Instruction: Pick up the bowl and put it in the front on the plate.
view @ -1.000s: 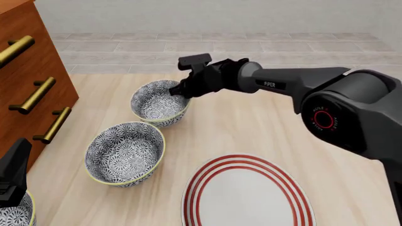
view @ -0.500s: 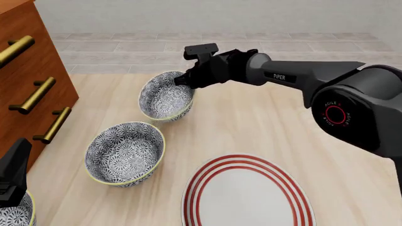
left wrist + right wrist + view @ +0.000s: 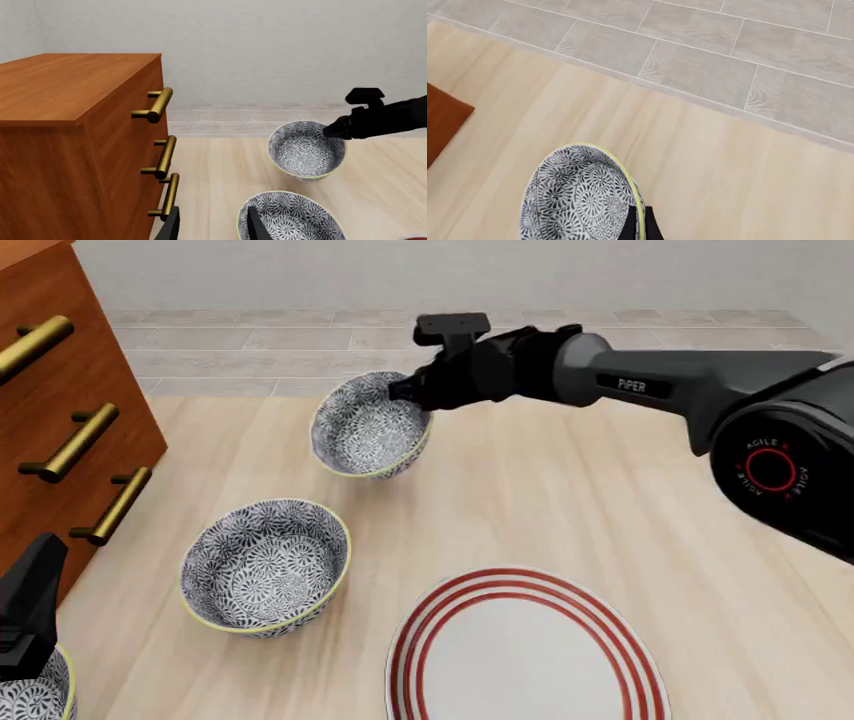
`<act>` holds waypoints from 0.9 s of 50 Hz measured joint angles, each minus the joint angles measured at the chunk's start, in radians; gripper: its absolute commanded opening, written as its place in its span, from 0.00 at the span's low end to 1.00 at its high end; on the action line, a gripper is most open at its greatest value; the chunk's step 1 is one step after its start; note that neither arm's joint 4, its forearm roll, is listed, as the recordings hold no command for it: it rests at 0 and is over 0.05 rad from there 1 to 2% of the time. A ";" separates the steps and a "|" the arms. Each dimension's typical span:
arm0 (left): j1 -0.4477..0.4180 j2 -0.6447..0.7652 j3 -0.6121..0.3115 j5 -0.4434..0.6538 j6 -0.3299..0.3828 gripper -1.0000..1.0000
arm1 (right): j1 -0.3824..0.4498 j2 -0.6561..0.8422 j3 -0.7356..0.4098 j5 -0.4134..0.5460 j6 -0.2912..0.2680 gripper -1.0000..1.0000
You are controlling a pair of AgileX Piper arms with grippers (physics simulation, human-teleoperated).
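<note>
**A:** Looking at progress so far? The right gripper (image 3: 408, 392) has its fingers clamped over the rim of the bowl (image 3: 370, 427), and the bowl's tilted, looks clear of the table (image 3: 534, 500) to me. So pickup seems done.

**B:** Yep, what's left is the carry and set-down. The plate (image 3: 527, 655) sits bare, well apart from the bowl, at the near edge.

**A:** Bowl hangs just below the fingertips, out to the side of the gripper. A second bowl (image 3: 266, 566) sits between. Left gripper (image 3: 210, 225)?

**B:** Parted, holding nothing, parked by the drawer cabinet (image 3: 73, 130).
</note>
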 measured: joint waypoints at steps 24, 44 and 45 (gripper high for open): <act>0.000 0.000 0.000 0.000 0.000 1.00 | -0.030 -0.127 0.158 -0.064 0.144 0.00; 0.000 0.000 0.000 0.000 0.000 1.00 | -0.051 -0.283 0.347 -0.111 0.227 0.00; 0.000 0.000 0.000 0.000 0.000 1.00 | -0.054 -0.291 0.358 -0.114 0.228 0.00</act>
